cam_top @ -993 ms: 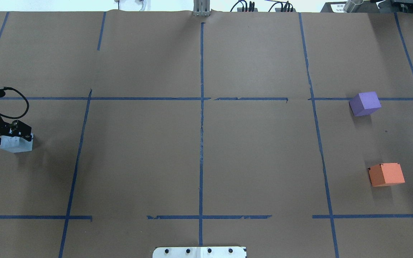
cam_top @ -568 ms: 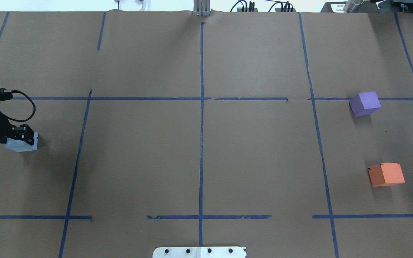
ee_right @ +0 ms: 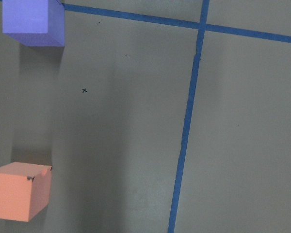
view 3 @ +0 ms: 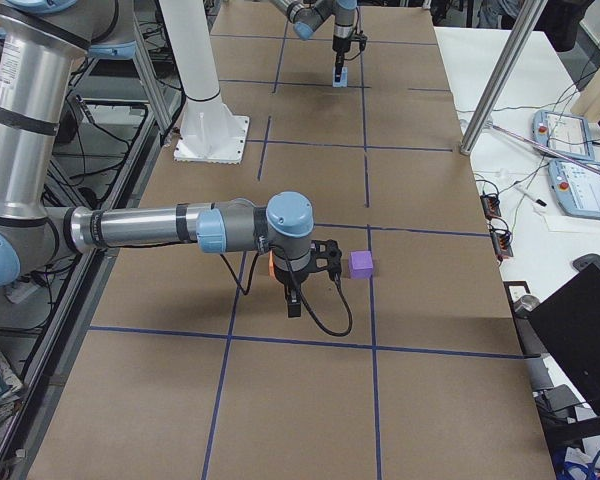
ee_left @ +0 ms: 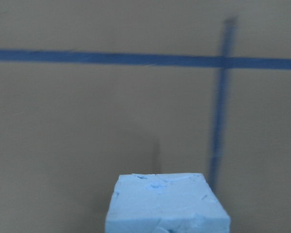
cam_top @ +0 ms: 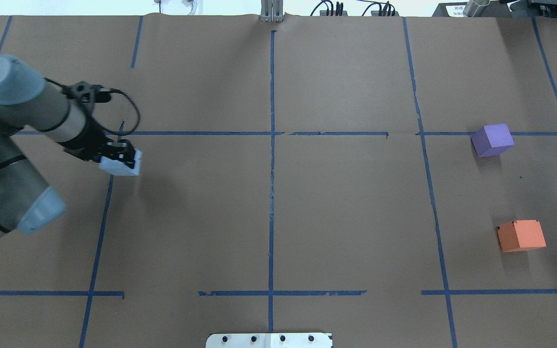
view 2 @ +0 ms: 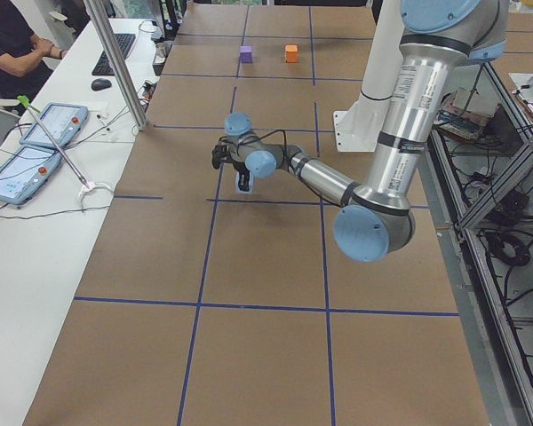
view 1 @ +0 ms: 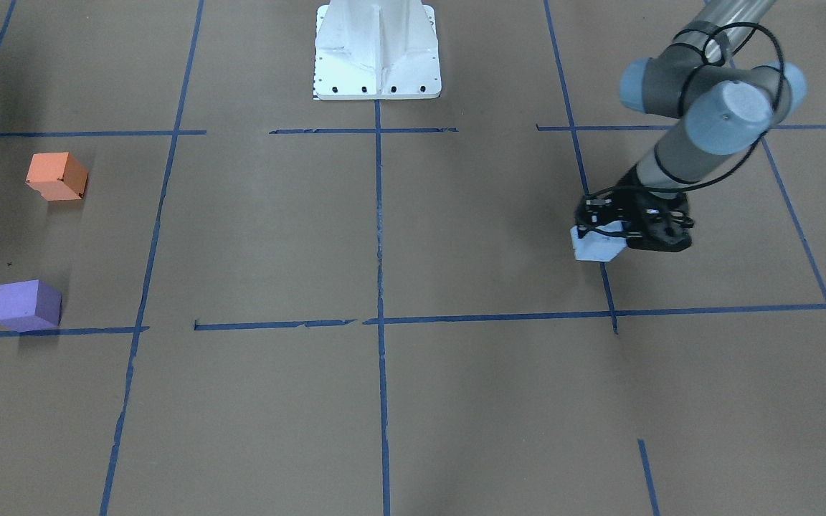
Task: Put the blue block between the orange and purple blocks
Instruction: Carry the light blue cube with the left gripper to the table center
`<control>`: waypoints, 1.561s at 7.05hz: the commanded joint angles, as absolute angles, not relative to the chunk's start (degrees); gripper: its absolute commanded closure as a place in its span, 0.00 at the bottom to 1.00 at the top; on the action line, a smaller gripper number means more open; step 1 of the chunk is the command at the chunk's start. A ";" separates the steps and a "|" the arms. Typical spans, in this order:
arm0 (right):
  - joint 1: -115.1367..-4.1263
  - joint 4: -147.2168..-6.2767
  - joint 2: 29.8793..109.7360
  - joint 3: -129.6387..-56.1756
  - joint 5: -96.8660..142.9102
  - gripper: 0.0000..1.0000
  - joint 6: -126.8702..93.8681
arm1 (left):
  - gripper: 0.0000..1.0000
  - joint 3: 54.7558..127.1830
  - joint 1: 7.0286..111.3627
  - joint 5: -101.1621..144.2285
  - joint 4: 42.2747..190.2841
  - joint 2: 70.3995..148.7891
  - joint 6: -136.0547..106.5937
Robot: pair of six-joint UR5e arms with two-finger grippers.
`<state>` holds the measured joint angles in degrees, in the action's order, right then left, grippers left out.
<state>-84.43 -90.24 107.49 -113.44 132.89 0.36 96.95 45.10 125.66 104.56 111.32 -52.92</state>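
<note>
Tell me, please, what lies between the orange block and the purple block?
Only bare brown paper with a tiny black mark, as the overhead and right wrist views show; the blue block is far off in the left gripper.

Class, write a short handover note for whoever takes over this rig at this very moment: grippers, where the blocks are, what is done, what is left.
Grippers: the left gripper is shut on the blue block, seemingly held off the table, on the robot's left side. The right gripper is near the other two blocks; I cannot tell whether it is open or shut.
Blocks: the purple block and orange block stand apart on the robot's far right, with nothing between them.
Done: blue block grasped.
Left: carry it across, set it down in that gap, release.
</note>
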 commanded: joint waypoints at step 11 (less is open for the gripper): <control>-82.44 -88.24 107.49 -113.29 132.89 0.00 0.18 | 0.46 72.33 29.79 111.53 95.63 145.46 -63.28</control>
<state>-82.79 -88.28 107.49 -113.36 132.89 0.16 73.08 29.80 111.61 95.69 145.11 -63.27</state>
